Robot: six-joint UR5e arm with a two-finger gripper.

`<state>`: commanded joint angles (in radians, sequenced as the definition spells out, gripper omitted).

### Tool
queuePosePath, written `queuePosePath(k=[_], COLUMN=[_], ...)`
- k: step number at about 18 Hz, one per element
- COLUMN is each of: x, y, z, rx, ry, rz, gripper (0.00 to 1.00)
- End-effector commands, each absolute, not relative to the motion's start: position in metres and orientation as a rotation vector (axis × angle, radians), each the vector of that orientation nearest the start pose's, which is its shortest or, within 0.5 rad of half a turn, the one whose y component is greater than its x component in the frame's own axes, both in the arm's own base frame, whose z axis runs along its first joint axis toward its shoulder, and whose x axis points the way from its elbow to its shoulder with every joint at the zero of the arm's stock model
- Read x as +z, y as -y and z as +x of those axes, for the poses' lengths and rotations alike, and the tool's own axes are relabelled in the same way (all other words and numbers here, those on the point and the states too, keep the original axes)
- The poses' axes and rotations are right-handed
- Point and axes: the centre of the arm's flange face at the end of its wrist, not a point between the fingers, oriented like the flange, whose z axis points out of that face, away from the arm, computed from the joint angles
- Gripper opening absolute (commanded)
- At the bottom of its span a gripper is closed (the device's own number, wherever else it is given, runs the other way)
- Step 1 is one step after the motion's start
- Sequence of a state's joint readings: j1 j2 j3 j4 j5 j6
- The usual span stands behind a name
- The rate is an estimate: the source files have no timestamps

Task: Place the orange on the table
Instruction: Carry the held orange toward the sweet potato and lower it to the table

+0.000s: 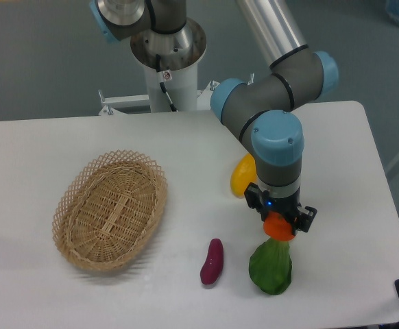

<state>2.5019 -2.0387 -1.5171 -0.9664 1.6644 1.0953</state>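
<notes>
Green vegetable nearest, on table; just above, orange clamped in gripper. Purple vegetable left, basket beyond, yellow vegetable behind arm.

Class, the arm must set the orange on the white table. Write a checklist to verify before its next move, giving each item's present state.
1. Small round bright-orange fruit sits at the tool: ok.
2. Grip firm: cannot tell.
3. Spot below free: not ok, green leafy vegetable lies there.
4. Bare large flat white tabletop to the right: ok.
5. Small purple vegetable, oval woven wicker basket stand apart: ok.
</notes>
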Motion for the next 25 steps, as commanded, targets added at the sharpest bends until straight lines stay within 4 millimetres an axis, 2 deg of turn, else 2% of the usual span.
queuePosePath(k=[9,16,18,21,25], x=[0.307,0.295,0.290,0.281,0.259], y=[-0.498,-0.496,-0.498,-0.510,-0.505], z=[-0.462,-0.455,-0.447,-0.423,-0.402], rx=[0.332,0.308,0.293,0.272,0.221], ry=[-0.233,-0.231,-0.237,-0.263,-0.261], rz=[-3.092,-3.113,-3.120,-3.126,-3.149], gripper=[0.48,0.49,0.49,0.49,0.49])
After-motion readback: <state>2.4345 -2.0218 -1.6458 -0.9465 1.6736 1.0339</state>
